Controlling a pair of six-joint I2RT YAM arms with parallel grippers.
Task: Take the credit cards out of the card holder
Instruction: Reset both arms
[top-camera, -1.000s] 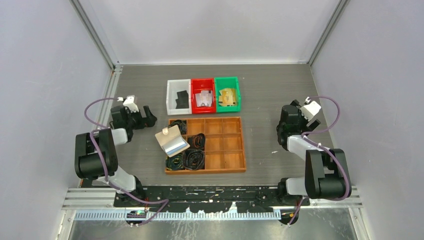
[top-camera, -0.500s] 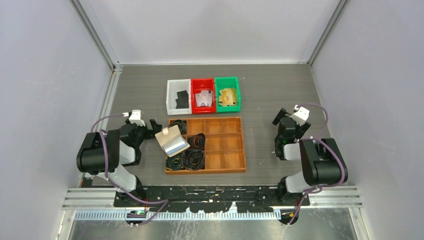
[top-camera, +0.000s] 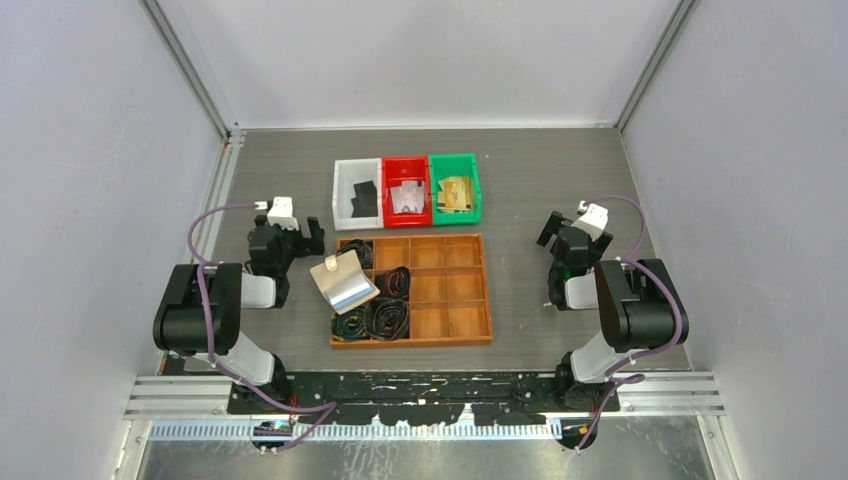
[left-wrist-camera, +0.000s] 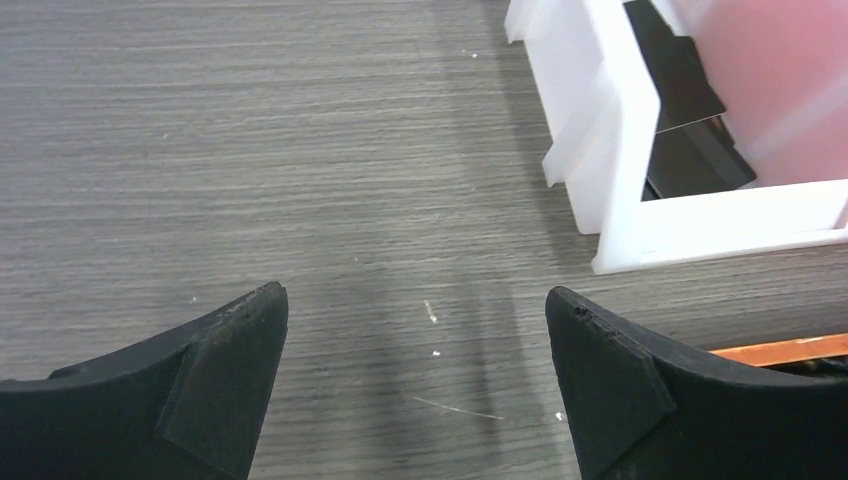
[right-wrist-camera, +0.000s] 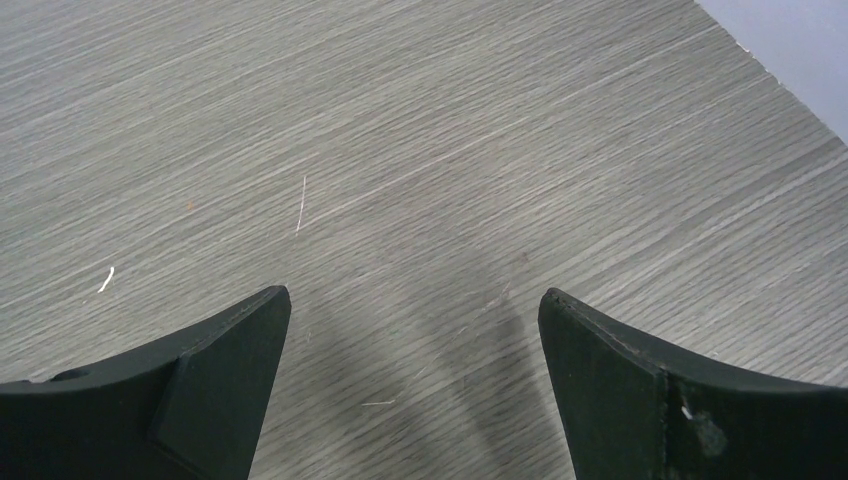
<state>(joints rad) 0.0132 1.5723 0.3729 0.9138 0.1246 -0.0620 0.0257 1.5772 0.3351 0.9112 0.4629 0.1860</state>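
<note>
Left gripper (left-wrist-camera: 415, 310): jaws wide apart, nothing between them, only bare table (left-wrist-camera: 250, 150) under the gap. Right gripper (right-wrist-camera: 415, 305): same, spread wide and empty over bare tabletop, well off to the right of everything.

Left wrist view: white bin (left-wrist-camera: 620, 150) sits just ahead-right of the fingertips, not touching. Black cards (left-wrist-camera: 690, 110) lie inside it. An orange sliver of the wooden tray (left-wrist-camera: 790, 350) shows at the right edge.

Top view: left gripper (top-camera: 302, 234) hangs left of the white bin (top-camera: 343, 195) and the tray. Right gripper (top-camera: 562, 232) is right of the tray, clear gap between.

Card holder (top-camera: 345, 283) lies opened on the left part of the wooden tray (top-camera: 455, 290), tilted, silvery inner side up, tan strap tab at its upper left. It rests over the coiled belts (top-camera: 385, 315) that fill the tray's left compartments. Can't tell if any card sits in its pockets.

Bins stand in a row just behind the tray:
- white bin: black cards (top-camera: 365, 200)
- red bin (top-camera: 405, 161): grey-white cards (top-camera: 408, 197)
- green bin (top-camera: 455, 158): gold cards (top-camera: 455, 195)

In the way: tray rim and belts crowd the holder's near and right sides. Its left edge, facing the left gripper, is open.
</note>
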